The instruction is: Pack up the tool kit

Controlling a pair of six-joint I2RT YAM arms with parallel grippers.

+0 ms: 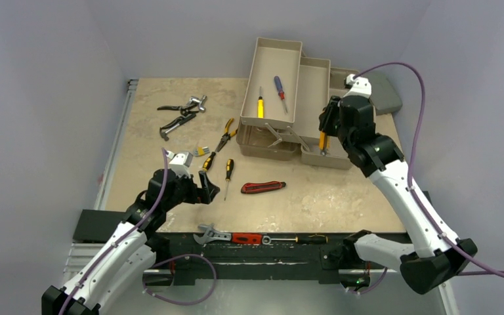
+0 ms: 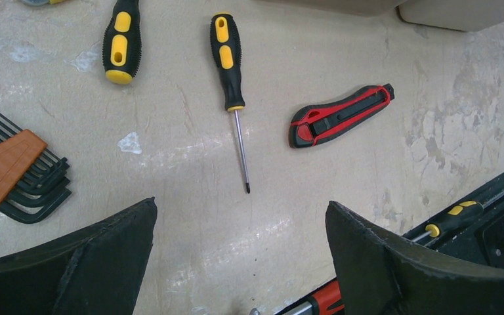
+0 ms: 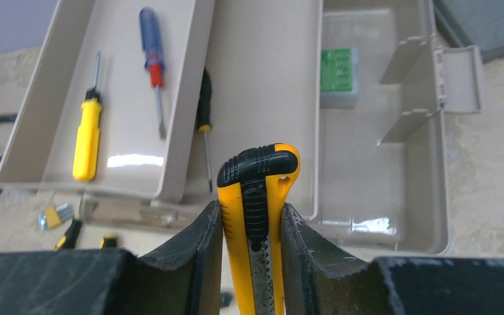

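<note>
The beige tool kit box (image 1: 270, 149) stands open at the back, its fold-out trays (image 1: 277, 69) spread. One tray (image 3: 33, 125) holds a yellow screwdriver (image 3: 86, 134) and a blue screwdriver (image 3: 151, 52). My right gripper (image 3: 251, 207) hangs over the box's right half, shut on a yellow utility knife (image 3: 257, 184). On the table lie a black-and-yellow screwdriver (image 2: 228, 65), a red utility knife (image 2: 340, 115) and pliers (image 1: 226, 134). My left gripper (image 2: 241, 210) is open just short of the screwdriver's tip, with nothing between its fingers.
An orange hex key set (image 2: 10, 167) lies left of the screwdriver. Dark pliers and a wrench (image 1: 182, 111) sit at the back left. A grey case (image 1: 386, 92) is to the right of the box. More tools line the black front rail (image 1: 249, 237).
</note>
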